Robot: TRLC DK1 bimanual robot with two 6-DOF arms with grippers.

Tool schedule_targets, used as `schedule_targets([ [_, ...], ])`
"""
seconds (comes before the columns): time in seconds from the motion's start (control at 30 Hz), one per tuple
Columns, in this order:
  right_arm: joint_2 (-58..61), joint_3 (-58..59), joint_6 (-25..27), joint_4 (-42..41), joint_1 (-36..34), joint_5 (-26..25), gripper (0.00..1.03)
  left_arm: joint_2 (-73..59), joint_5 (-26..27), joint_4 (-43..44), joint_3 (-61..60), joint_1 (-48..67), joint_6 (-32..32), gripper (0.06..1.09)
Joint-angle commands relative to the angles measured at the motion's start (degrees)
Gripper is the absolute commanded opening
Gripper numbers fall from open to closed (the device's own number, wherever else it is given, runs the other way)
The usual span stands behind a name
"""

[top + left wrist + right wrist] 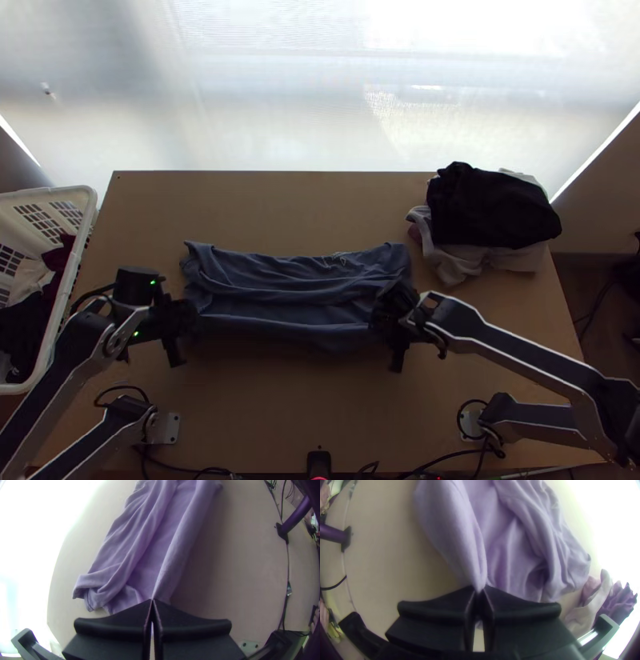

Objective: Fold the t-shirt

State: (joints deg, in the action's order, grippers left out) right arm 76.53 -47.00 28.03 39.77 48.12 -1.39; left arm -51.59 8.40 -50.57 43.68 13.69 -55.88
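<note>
T-shirt [280, 286], blue-grey, loosely folded, between the table's [264, 408] side edges; near fold pinched at either end: my left jaws [192, 317], my right jaws [378, 318].

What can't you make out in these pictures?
- Left wrist view: the part of the t-shirt gripped by the left tool, which covers it.
- Right wrist view: the same, at the right tool.
- Top view: the basket, cut off by the left edge.
- Top view: what the black cloth covers.
</note>
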Motion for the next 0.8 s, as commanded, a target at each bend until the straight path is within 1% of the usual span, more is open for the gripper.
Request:
schedule_targets([
  [0.0, 6.61, -8.19, 5.98, 0.40, -9.01, 2.27, 0.03, -16.79, 0.12, 12.51, 2.81, -0.25, -0.37, 0.09],
  [0.1, 8.81, -11.36, 7.12, 2.68, -10.94, 2.79, 0.03, -22.23, 0.12, 14.62, 4.66, -1.83, -3.98, 0.09],
  [0.23, 9.60, -13.90, 8.44, 4.70, -12.08, 3.76, 0.03, -27.07, 0.03, 20.24, 6.42, -5.34, -8.99, 0.09],
  [0.43, 12.06, -15.22, 10.55, 6.37, -14.28, 3.85, 0.03, -32.43, 0.12, 22.18, 9.32, -7.37, -13.64, 0.09],
  [0.57, 13.29, -16.10, 10.73, 6.37, -14.63, 3.85, 0.03, -34.45, 0.12, 24.55, 9.23, -7.54, -14.44, 0.09],
  [0.77, 18.83, -17.42, 10.55, 6.37, -16.39, 3.85, 0.03, -38.14, 0.03, 28.15, 7.21, -5.34, -14.44, 0.09],
])
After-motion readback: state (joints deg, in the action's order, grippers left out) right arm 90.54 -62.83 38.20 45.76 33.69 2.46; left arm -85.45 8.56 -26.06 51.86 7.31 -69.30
